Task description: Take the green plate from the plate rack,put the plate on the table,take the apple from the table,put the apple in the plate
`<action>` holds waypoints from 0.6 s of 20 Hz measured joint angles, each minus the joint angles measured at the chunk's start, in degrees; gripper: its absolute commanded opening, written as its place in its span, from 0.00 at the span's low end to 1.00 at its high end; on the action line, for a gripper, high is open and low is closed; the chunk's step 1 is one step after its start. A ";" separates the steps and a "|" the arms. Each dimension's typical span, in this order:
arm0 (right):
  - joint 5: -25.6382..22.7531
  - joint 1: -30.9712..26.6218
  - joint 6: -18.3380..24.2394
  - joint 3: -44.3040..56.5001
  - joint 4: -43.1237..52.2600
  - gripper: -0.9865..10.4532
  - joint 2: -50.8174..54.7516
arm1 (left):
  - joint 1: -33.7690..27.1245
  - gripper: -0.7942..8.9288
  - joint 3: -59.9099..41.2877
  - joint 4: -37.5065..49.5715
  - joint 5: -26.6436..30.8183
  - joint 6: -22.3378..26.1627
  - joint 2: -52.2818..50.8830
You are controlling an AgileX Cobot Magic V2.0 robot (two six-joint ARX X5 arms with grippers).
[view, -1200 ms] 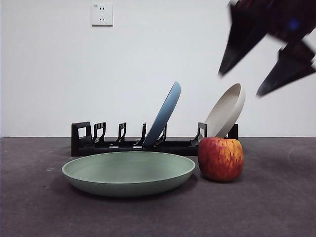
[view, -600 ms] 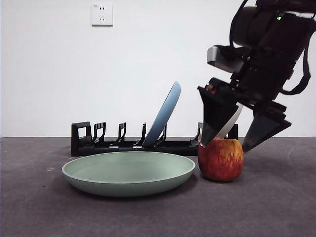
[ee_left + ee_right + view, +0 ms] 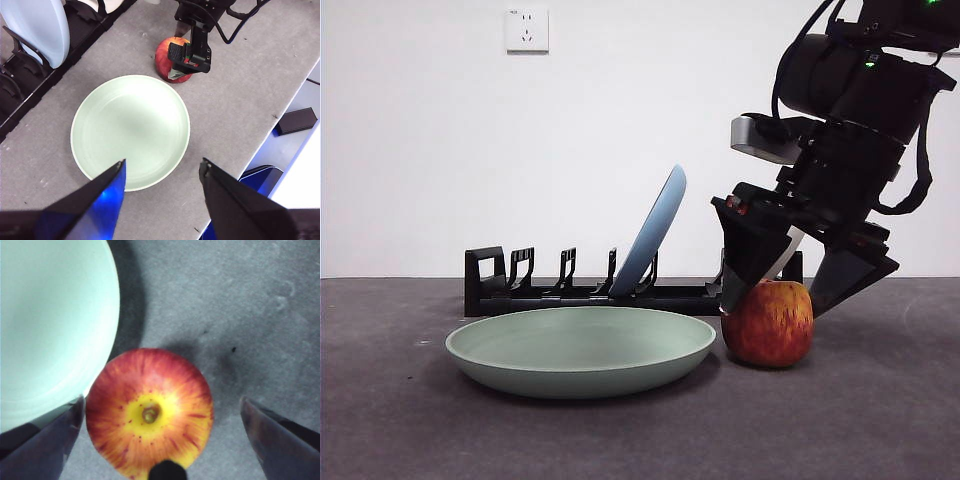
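The green plate lies flat on the table, in front of the plate rack. Beside the plate's rim stands the apple, red with yellow streaks, its stem end up in the right wrist view. My right gripper hangs open right over the apple, one jaw on each side of it and neither closed on it; it shows too in the left wrist view. High above the plate, my left gripper is open and holds nothing.
A light blue plate leans in the rack's middle slots. A beige plate at the rack's far end is mostly hidden behind the right arm. The table's edge runs well away from the apple's side, with a dark box beyond it.
The right arm has come down from the top corner to the apple, and its open jaws now straddle the apple's top. Plate and apple have not moved.
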State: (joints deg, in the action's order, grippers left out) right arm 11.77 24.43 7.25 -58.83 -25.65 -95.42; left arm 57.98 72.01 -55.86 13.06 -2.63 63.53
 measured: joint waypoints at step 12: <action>0.20 0.33 -1.95 0.00 0.35 0.16 -1.92 | 0.00 0.34 0.00 0.17 0.02 0.00 0.00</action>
State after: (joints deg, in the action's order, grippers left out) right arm 11.97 24.75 5.30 -58.83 -25.30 -97.34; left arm 57.98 72.01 -55.68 13.08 -2.63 63.53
